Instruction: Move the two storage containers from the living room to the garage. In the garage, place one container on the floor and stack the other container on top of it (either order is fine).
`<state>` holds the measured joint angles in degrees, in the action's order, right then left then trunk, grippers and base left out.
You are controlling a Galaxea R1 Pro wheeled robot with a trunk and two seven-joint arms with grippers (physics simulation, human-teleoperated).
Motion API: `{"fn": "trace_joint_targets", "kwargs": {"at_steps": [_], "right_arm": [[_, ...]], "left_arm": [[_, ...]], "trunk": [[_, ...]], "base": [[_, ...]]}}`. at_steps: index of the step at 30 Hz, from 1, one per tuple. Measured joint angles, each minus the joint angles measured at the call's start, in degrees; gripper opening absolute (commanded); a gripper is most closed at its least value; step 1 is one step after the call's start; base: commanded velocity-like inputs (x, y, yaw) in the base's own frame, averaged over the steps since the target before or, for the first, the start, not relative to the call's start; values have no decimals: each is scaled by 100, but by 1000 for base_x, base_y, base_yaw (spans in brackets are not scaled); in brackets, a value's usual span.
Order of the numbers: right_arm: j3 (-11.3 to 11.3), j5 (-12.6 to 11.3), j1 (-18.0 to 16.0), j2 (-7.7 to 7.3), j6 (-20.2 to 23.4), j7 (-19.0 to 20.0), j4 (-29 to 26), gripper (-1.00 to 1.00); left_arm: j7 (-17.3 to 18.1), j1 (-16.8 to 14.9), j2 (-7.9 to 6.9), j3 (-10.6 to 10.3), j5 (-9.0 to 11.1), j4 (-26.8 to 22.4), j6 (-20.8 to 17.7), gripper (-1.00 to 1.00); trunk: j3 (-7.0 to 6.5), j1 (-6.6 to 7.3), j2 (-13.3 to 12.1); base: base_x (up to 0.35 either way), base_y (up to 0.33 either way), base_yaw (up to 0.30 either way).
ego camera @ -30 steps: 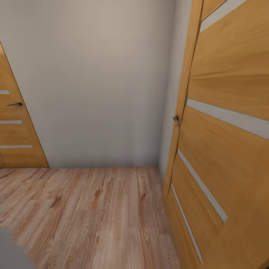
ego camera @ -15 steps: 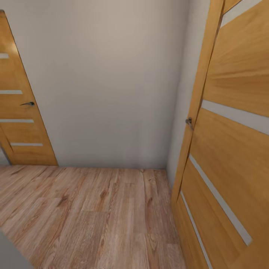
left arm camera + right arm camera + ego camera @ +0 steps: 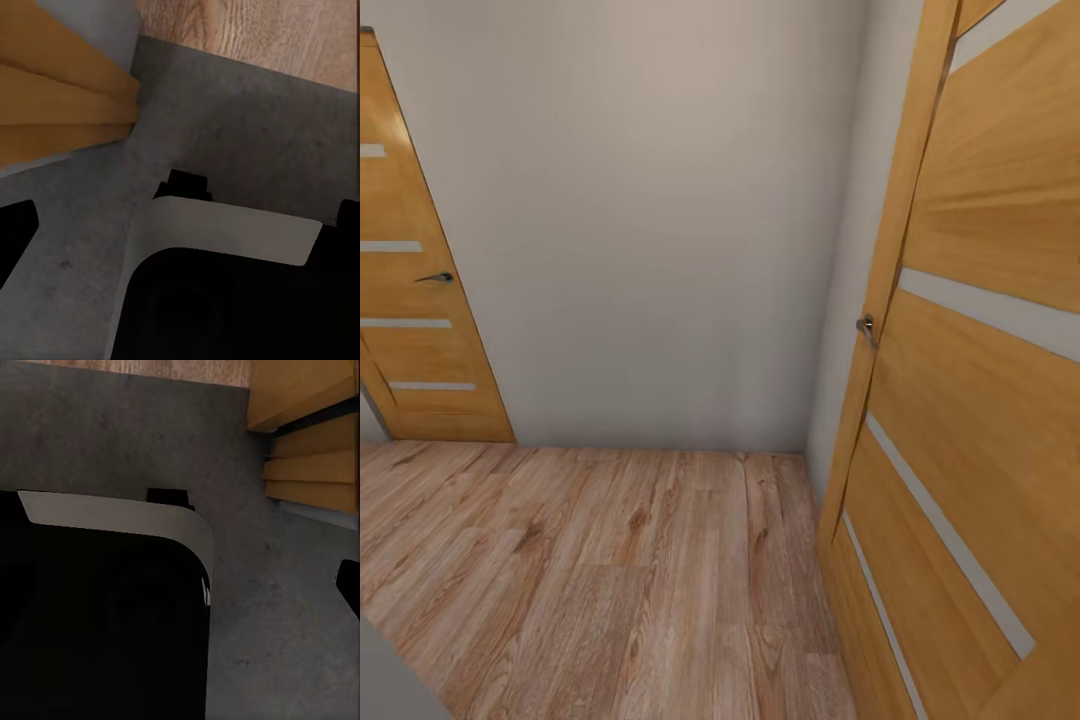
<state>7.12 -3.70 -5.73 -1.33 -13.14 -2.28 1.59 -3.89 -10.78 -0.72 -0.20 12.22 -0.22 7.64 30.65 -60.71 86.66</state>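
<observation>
1. Dark grey concrete floor (image 3: 255,127) lies under both wrist cameras, meeting wood planks (image 3: 262,30); whether either gripper is open cannot be told.
2. Orange slit-glazed door (image 3: 980,400) stands near right, another door (image 3: 410,300) far left.

Matt grained wood plank flooring (image 3: 610,580), smooth orange wooden doors (image 3: 980,400), speckled rough grey concrete (image 3: 247,135)

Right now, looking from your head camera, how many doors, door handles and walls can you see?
Orange wooden doors: 2, the left door and the right door
Door handles: 2, the left handle and the right handle
Pale grey walls: 2, the back wall and the right wall
Total: 6
</observation>
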Motion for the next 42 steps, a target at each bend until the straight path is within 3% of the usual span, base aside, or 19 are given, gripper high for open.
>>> {"fn": "trace_joint_targets", "kwargs": {"at_steps": [9, 22, 42], "right_arm": [[-3, -4, 0, 7, 0, 0, 0, 100], [-5, -1, 0, 13, 1, -2, 0, 100], [21, 9, 0, 0, 1, 66, 0, 100]], "left_arm": [[0, 0, 1, 0, -2, 0, 0, 100], [-1, 0, 0, 0, -1, 0, 1, 100], [-10, 0, -10, 0, 16, 0, 2, 100]], "trunk": [[0, 0, 0], [0, 0, 0], [0, 3, 0]], "base": [[0, -163, 0], [0, -7, 148], [55, 0, 7]]}}
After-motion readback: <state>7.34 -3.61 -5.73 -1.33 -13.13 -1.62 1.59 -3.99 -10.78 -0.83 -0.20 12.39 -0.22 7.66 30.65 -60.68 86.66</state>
